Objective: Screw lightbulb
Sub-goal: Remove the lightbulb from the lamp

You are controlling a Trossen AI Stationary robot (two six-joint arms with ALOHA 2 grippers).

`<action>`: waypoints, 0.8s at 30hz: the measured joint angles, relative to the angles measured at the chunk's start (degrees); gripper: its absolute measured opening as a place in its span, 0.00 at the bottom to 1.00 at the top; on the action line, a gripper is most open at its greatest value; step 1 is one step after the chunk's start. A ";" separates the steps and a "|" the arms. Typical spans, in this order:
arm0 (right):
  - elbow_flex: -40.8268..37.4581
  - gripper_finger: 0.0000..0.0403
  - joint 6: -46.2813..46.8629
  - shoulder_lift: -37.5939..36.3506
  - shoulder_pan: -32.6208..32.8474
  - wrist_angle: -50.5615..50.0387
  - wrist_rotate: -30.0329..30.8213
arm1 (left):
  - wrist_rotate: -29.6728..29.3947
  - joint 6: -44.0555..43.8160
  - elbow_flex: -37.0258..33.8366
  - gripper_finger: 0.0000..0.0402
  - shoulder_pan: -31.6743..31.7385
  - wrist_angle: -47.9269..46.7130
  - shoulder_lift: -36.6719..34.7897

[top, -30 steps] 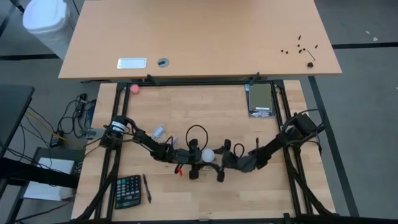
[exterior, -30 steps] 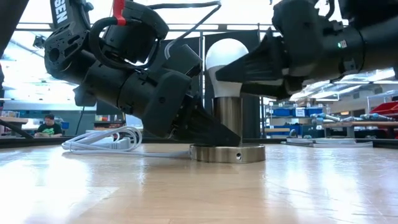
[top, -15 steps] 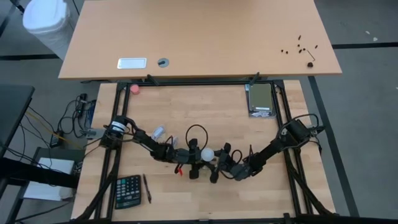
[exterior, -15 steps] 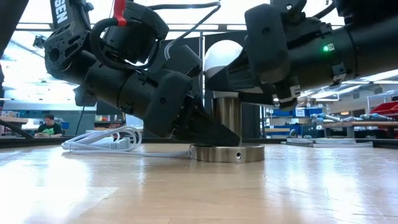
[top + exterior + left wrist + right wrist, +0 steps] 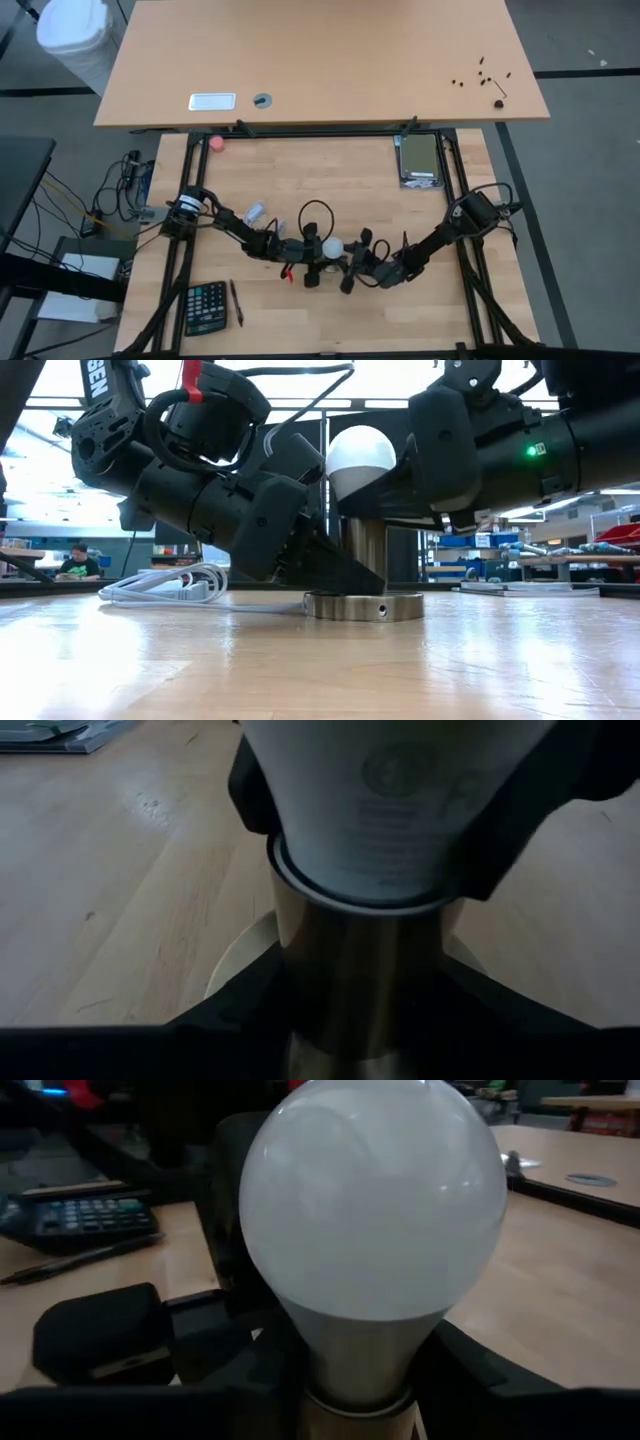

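Standing upright in the metal lamp base [image 5: 365,575] at mid-counter [image 5: 330,200], the lightbulb [image 5: 362,460] keeps a vertical axis. Right end effector [image 5: 352,270] pinches its neck from the side; left end effector [image 5: 312,268] clamps the base stem, bracing it.

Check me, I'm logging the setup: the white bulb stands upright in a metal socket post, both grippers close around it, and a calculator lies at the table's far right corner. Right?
Not quite. The high view shows the calculator at the near left corner, beside a pen. The rest holds: lightbulb, socket post, left gripper and right gripper.
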 joint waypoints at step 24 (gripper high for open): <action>-11.45 0.53 -8.96 -0.26 -17.12 21.22 -57.35 | 1.61 0.35 0.02 0.49 -0.18 0.04 0.00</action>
